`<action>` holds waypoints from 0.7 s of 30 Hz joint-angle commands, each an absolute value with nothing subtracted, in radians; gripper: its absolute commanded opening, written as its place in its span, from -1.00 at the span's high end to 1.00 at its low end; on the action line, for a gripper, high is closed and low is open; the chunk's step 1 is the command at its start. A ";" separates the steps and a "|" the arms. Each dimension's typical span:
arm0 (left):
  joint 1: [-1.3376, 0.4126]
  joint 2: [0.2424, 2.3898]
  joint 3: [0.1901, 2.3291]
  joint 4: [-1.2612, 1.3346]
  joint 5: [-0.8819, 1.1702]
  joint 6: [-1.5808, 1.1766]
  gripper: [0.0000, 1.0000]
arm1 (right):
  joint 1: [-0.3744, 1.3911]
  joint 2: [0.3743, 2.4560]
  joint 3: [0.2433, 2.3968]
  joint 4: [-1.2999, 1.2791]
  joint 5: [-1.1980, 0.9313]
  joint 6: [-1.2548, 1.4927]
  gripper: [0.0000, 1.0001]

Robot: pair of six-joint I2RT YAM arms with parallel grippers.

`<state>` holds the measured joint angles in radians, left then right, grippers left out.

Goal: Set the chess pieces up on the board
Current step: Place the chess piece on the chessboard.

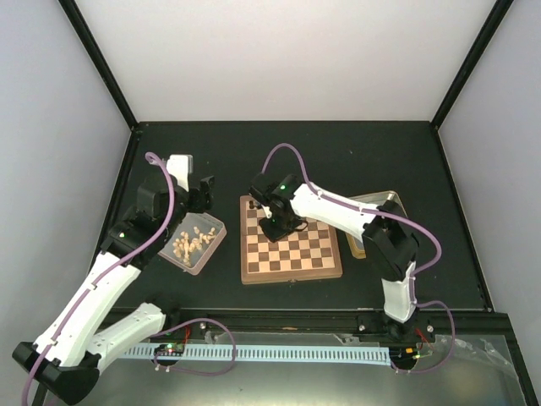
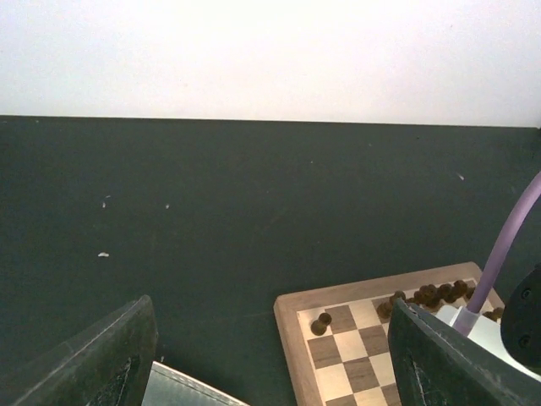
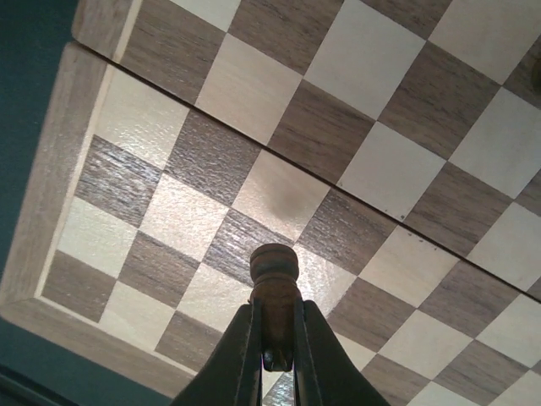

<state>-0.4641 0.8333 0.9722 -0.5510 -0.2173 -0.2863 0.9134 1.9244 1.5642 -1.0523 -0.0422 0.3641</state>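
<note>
The wooden checkered board (image 1: pixel 314 250) lies mid-table. My right gripper (image 1: pixel 273 225) hovers over its far left part. In the right wrist view the gripper (image 3: pixel 275 359) is shut on one dark brown chess piece (image 3: pixel 275 275), which it holds above the squares near the board's frame (image 3: pixel 51 211). My left gripper (image 1: pixel 204 193) is left of the board, above the table. Its fingers (image 2: pixel 110 355) stand wide apart and hold nothing. The left wrist view shows the board's corner (image 2: pixel 293 315), a lone dark piece (image 2: pixel 320 322) and a cluster of dark pieces (image 2: pixel 433 294) along the far row.
A plastic tray (image 1: pixel 209 254) holding several pale cream pieces sits left of the board; its corner shows in the left wrist view (image 2: pixel 182 393). Another tray (image 1: pixel 388 201) lies right of the board, partly under the right arm. White walls frame the dark table.
</note>
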 commanded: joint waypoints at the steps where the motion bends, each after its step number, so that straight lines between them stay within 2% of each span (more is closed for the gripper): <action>1: -0.454 0.836 0.977 -0.577 -0.266 -0.270 -0.54 | 0.931 1.977 1.636 -1.132 0.011 0.312 0.78; 11: -0.454 0.842 0.971 -0.572 -0.254 -0.274 -0.54 | 0.951 2.024 1.658 -1.103 -0.011 0.304 0.48; 21: -0.453 0.845 0.968 -0.571 -0.248 -0.275 -0.54 | 0.960 2.014 1.627 -1.042 0.017 0.327 0.51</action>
